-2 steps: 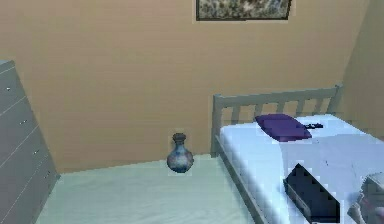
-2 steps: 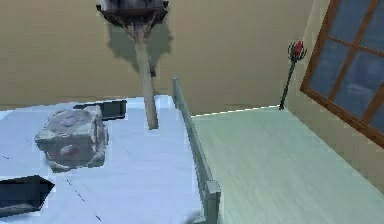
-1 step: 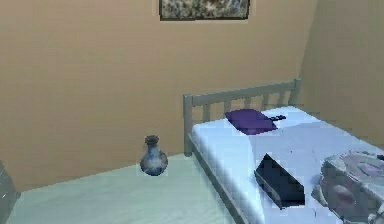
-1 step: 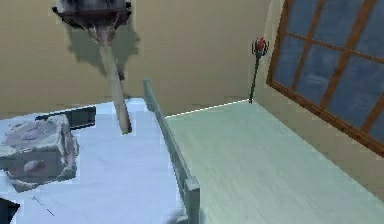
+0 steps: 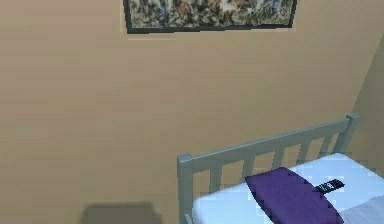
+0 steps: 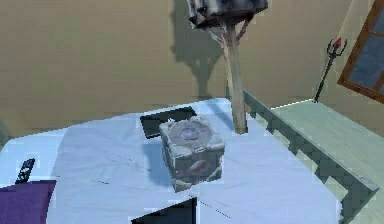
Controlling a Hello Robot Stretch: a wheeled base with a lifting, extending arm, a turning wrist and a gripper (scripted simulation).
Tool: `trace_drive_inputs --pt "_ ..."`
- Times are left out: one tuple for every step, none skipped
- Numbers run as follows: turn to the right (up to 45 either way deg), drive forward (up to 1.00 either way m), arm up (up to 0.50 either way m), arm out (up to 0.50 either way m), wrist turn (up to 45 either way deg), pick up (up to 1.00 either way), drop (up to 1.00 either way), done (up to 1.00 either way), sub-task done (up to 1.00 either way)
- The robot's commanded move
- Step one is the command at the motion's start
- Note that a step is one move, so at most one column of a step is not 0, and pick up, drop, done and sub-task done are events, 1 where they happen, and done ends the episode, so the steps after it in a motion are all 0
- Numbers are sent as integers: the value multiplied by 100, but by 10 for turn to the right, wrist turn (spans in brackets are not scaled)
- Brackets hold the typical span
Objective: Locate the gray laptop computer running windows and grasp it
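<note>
Gripper state cannot be told; a bed with a cube and dark flat things.
A dark flat thing, maybe the laptop, lies on the bed just behind a grey cube. Another dark panel is at the bottom edge. A remote lies near a purple cloth.
</note>
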Motion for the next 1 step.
trace_drive_inputs --pt "0 0 50 0 0 0 0 0 0"
